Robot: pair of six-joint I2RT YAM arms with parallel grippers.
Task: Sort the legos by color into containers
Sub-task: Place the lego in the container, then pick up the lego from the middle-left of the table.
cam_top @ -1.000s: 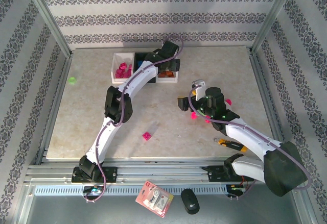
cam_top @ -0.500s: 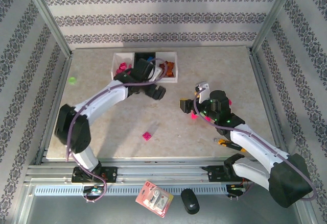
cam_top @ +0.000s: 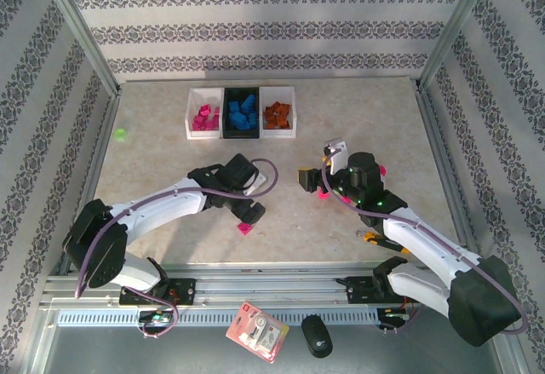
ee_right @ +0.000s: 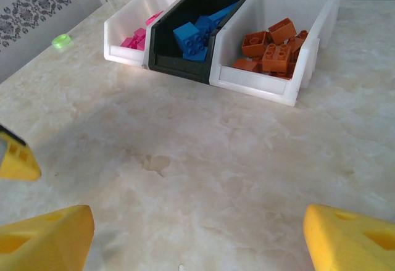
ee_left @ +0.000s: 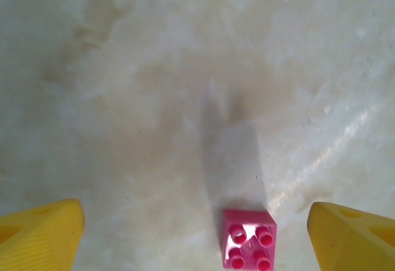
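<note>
The containers (cam_top: 189, 115) stand in a row at the back of the table: magenta-pink legos (cam_top: 204, 118) in the left white bin, blue legos (cam_top: 243, 112) in the black one, orange-brown legos (cam_top: 278, 116) in the right white one. My left gripper (cam_top: 249, 211) is open and low over a lone pink brick (ee_left: 249, 239), which lies on the table between its yellow fingertips (ee_left: 38, 234), right of centre and untouched. My right gripper (cam_top: 311, 183) is open and holds nothing. It faces the bins (ee_right: 259, 86), with another pink brick (cam_top: 323, 193) right beside it.
A small green bit (cam_top: 120, 134) lies near the left edge of the table. A pink piece (cam_top: 382, 169) sits behind the right arm and an orange-black item (cam_top: 372, 238) by its forearm. Patterned walls and metal posts close in the table.
My left arm has swung back from over the bins to the near middle of the table and come down over the lone pink brick. The right arm has barely moved.
</note>
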